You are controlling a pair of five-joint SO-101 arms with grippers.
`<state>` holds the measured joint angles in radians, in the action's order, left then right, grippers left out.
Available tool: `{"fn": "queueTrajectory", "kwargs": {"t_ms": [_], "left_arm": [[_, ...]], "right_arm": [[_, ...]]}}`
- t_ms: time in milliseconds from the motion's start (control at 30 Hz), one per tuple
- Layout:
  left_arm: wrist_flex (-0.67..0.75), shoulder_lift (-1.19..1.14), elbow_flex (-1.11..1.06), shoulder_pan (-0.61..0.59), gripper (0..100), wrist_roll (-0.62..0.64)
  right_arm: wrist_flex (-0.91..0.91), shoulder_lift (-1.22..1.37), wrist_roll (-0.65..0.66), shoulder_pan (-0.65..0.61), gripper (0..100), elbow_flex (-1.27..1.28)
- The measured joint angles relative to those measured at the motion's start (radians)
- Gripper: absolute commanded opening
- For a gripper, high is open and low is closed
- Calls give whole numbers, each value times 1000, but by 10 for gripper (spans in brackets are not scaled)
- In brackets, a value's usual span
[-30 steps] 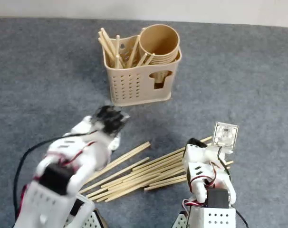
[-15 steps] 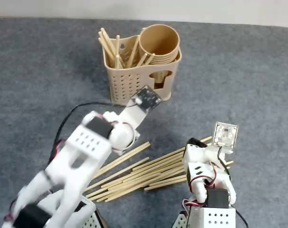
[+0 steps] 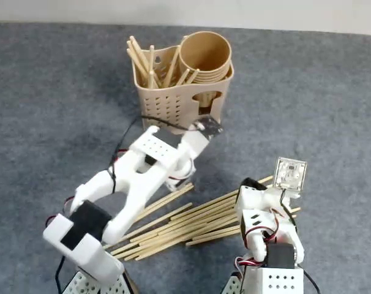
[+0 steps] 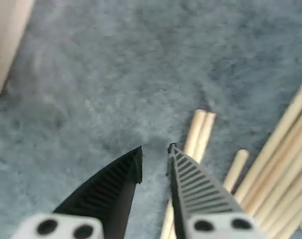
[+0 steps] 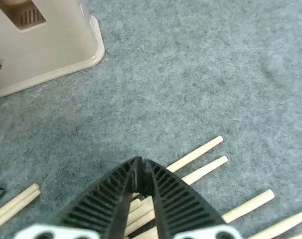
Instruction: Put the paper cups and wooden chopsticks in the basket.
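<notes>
Toward the far edge of the table, midway along it: the basket, upright. Holds the cups, stacked, in its right compartment and chopsticks, slanted, in the left one, a few leaning across against the cups. Toward the near edge, between the two arm bases and apart from the basket: the loose chopsticks, flat in a fan. From the near left corner, across the fan's left end toward the basket's front: the left arm. Below its wrist, the left gripper: hangs just above the table, jaws spread a little, pinches nothing; touches or nearly touches, with one fingertip, the ends of two loose chopsticks lying side by side, cannot tell which. At the near edge, over the fan's right end: the right arm, folded. The right gripper: points down over loose chopsticks, jaws pressed together, grips nothing; faces the basket's corner, well apart.
</notes>
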<state>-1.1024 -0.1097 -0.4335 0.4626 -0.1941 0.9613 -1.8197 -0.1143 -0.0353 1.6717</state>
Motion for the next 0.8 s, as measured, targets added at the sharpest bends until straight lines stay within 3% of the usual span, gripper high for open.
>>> {"fn": "queueTrajectory", "kwargs": {"t_ms": [167,800], "left_arm": [[0,0,3,58,73,0],[-92,-25,57,74,101,58]], "right_arm": [[0,0,0,2,5,0],[0,0,0,3,5,0]]}}
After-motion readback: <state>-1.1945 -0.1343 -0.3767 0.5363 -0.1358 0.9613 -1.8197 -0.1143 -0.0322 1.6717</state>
